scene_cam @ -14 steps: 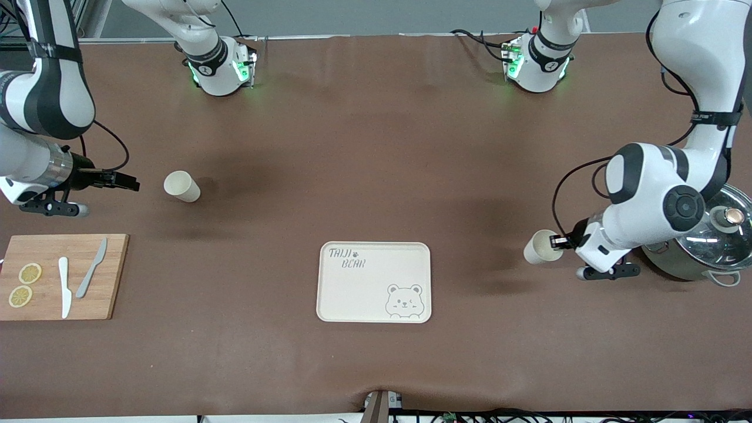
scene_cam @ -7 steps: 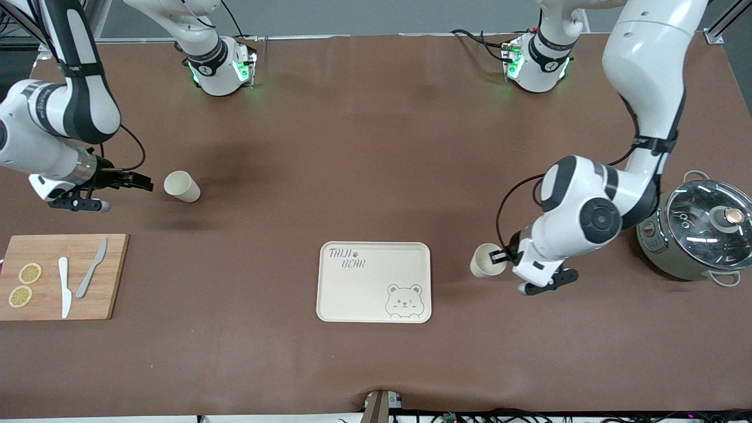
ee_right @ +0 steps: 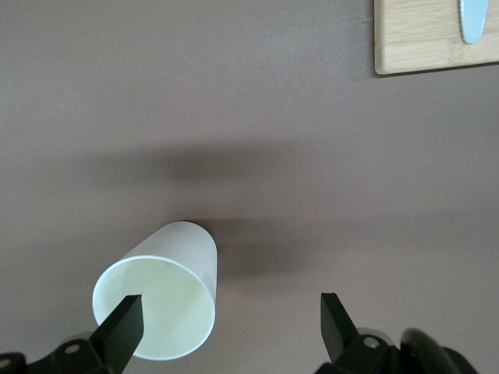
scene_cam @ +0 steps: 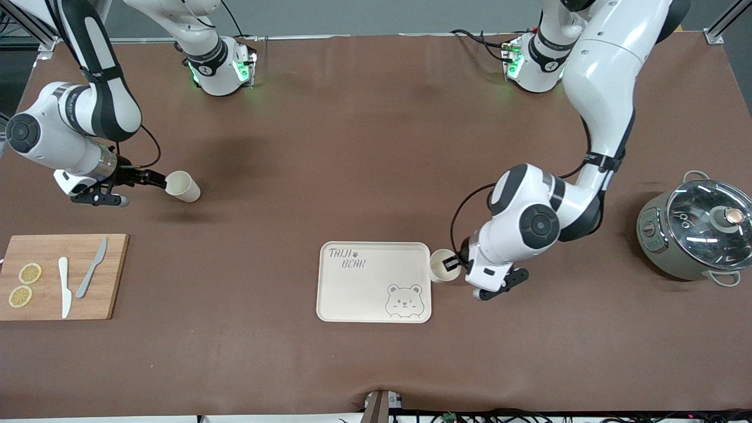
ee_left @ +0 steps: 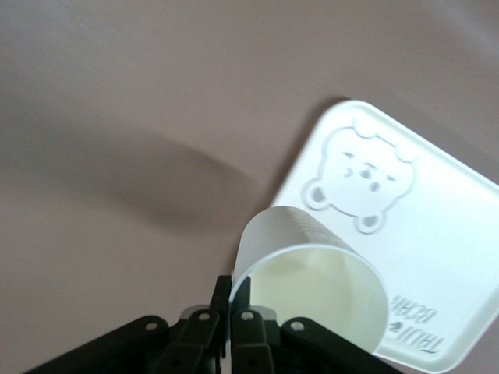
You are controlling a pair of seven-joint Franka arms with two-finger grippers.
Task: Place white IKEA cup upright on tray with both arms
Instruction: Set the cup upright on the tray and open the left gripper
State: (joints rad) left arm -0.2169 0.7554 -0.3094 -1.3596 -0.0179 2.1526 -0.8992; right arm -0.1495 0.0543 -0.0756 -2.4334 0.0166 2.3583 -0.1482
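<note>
Gripping a white cup (scene_cam: 439, 265) by its rim, our left gripper (scene_cam: 451, 264) hangs just off the tray (scene_cam: 364, 294), at the edge toward the left arm's end of the table, with the cup's mouth facing up. Through the left wrist view we see the fingers (ee_left: 248, 327) pinched narrow on the cup's (ee_left: 312, 292) wall, one inside and one outside, and the tray (ee_left: 437, 257) with its bear face and "TAIJI BEAR" lettering lying below it. Toward the right arm's end of the table, our right gripper (scene_cam: 154, 178) sits low at the mouth of a second cup (scene_cam: 182, 186), which stands upright on the brown table (scene_cam: 352, 147), farther from the front camera than the tray. The right wrist view shows that gripper's (ee_right: 230, 319) fingers (ee_right: 125, 321) spread wide, one tip in front of the second cup's (ee_right: 160, 300) open mouth and the other well clear of it, closed on nothing. A wooden cutting board (scene_cam: 111, 276) with two lemon slices (scene_cam: 24, 284) and two knives (scene_cam: 79, 279) lies nearer the front camera than the right gripper, and a lidded pot (scene_cam: 696, 229) stands at the left arm's end of the table.
</note>
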